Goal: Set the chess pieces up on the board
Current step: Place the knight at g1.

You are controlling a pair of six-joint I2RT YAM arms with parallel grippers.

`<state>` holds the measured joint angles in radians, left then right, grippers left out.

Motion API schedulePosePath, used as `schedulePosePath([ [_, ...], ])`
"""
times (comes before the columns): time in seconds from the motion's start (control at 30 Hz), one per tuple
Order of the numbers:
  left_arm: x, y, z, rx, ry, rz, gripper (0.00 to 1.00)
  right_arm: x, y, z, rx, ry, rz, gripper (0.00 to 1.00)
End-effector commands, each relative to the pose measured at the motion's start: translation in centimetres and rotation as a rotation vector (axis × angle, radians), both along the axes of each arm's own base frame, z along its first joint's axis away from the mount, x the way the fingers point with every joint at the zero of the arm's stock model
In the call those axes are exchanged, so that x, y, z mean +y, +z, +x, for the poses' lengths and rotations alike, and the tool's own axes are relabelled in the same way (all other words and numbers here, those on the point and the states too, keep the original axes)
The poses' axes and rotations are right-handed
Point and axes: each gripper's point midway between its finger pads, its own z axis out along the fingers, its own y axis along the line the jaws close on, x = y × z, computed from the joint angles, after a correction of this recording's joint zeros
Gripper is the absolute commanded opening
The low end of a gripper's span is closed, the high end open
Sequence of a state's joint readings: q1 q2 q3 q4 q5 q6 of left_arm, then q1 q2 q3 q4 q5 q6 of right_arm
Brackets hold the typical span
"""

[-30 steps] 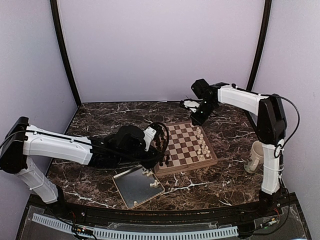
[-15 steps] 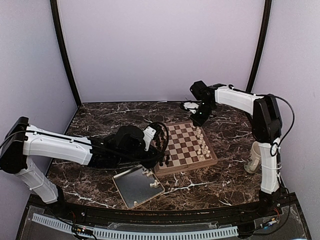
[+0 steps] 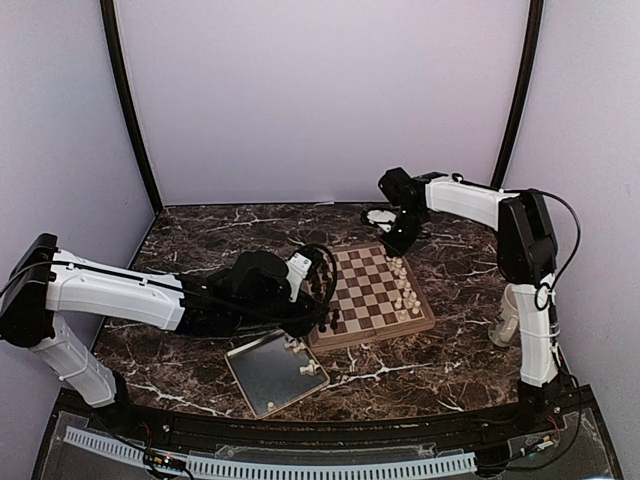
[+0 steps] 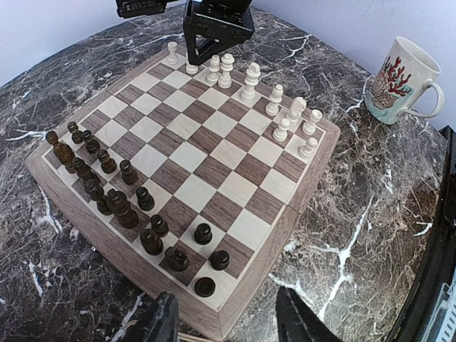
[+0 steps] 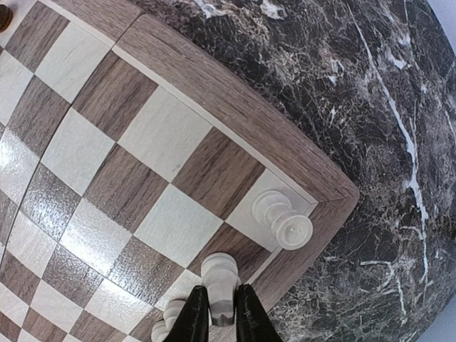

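Observation:
The board (image 3: 352, 330) lies mid-table, with dark pieces (image 4: 107, 185) along its left side and several cream-white chess pieces (image 4: 249, 82) along its right side. My right gripper (image 5: 219, 292) is at the board's far right corner (image 3: 400, 243). It is opening around a white chess piece (image 5: 219, 274) that stands on a dark square, one square from a white piece (image 5: 283, 217) on the corner square. My left gripper (image 4: 226, 303) hangs open just off the board's near left corner (image 3: 318, 300), holding nothing.
A grey metal tray (image 3: 262, 380) with a few white pieces (image 3: 306, 366) sits in front of the board, under the left arm. A patterned mug (image 4: 399, 82) stands on the marble table to the right of the board (image 3: 510, 315).
The right gripper has come down and slightly left onto the board's far right corner with its white piece. The left arm has not moved.

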<state>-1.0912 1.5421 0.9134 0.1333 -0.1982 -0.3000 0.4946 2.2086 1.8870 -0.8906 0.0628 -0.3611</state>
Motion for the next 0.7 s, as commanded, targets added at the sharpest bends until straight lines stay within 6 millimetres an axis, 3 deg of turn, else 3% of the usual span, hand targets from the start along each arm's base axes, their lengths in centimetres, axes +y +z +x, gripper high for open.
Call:
schedulePosePath([
  [0.0, 0.2, 0.5, -0.1, 0.000, 0.002, -0.023, 0.49, -0.2, 0.9, 0.9, -0.022, -0.018, 0.004, 0.18],
  [0.2, 1.0, 0.3, -0.5, 0.011, 0.001, 0.017, 0.49, 0.2, 4.4, 1.3, -0.077, -0.025, 0.058, 0.27],
  [0.33, 2.9, -0.8, -1.5, 0.073, 0.012, 0.087, 0.49, 0.3, 7.2, 1.3, -0.126, -0.029, 0.092, 0.30],
  [0.53, 7.1, -3.6, -5.9, 0.267, 0.005, 0.208, 0.46, 0.6, 11.2, -0.2, -0.171, -0.008, 0.173, 0.31],
  [0.67, 9.0, -4.8, -8.5, 0.349, -0.027, 0.261, 0.45, 1.8, 13.1, -2.8, -0.168, 0.078, 0.294, 0.32],
])
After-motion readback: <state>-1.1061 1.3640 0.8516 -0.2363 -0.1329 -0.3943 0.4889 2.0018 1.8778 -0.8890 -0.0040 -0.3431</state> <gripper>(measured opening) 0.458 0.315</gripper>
